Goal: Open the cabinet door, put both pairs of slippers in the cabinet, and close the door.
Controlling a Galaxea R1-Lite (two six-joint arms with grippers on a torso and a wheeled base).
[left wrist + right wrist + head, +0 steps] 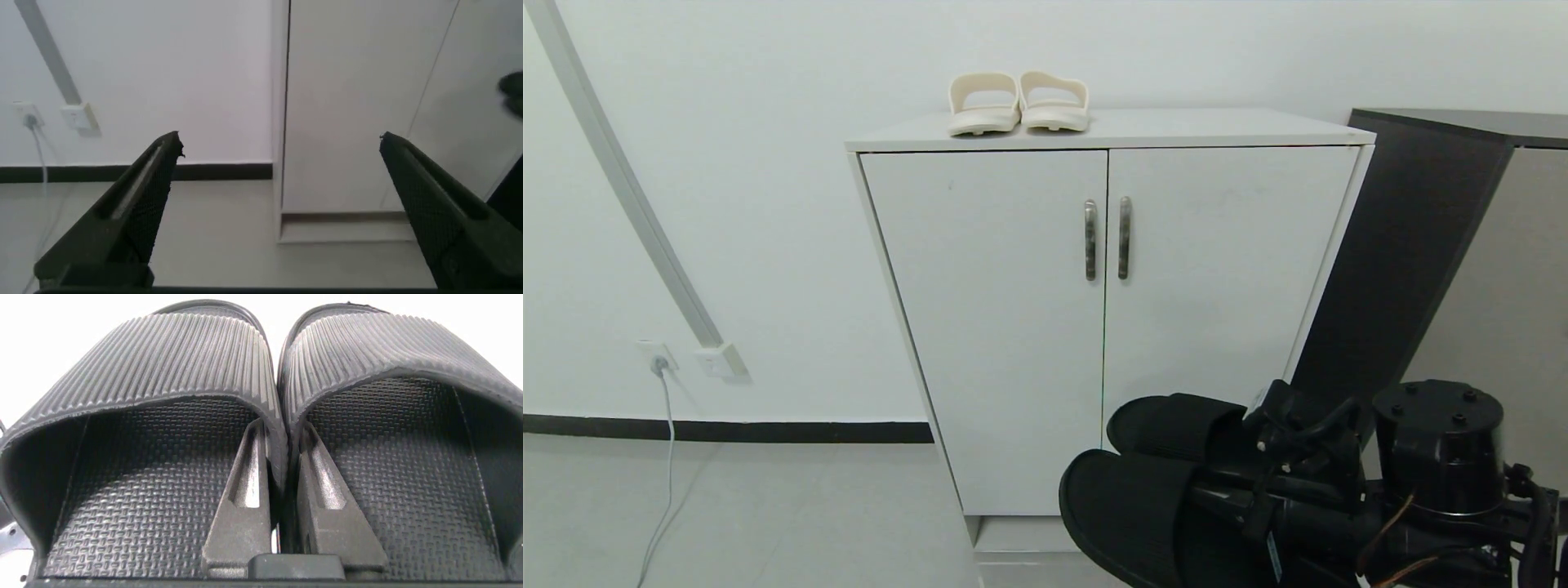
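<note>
Cabinet (pixel 1013 327), white, with two doors, both shut, their two metal handles (pixel 1090 239) side by side at the middle seam. It stands straight ahead of both grippers, against a white wall.

The right gripper (pixel 282 457) sits low, just in front of the bottom of the right-hand door. It is clamped on a pair of black slippers (pixel 1127 506). One finger (pixel 245 506) lies inside each slipper, and the two adjoining side walls are pinched together between them. The slippers lie side by side with their ribbed straps pointing away from the gripper, toward the cabinet.

A second pair, cream slippers (pixel 1054 110), rests on the cabinet top, well above and beyond the right gripper, toes facing outward, near the front edge over the left-hand door.

The left gripper (pixel 279 140) is spread wide with nothing between its fingers. Beyond it are the lower left corner of the cabinet and the pale floor (pixel 768 514).

Farther to that gripper's left, a wall socket (pixel 658 359) has a cable hanging down from it. A dark cupboard (pixel 1421 245) stands beside the white one, beyond the right gripper.
</note>
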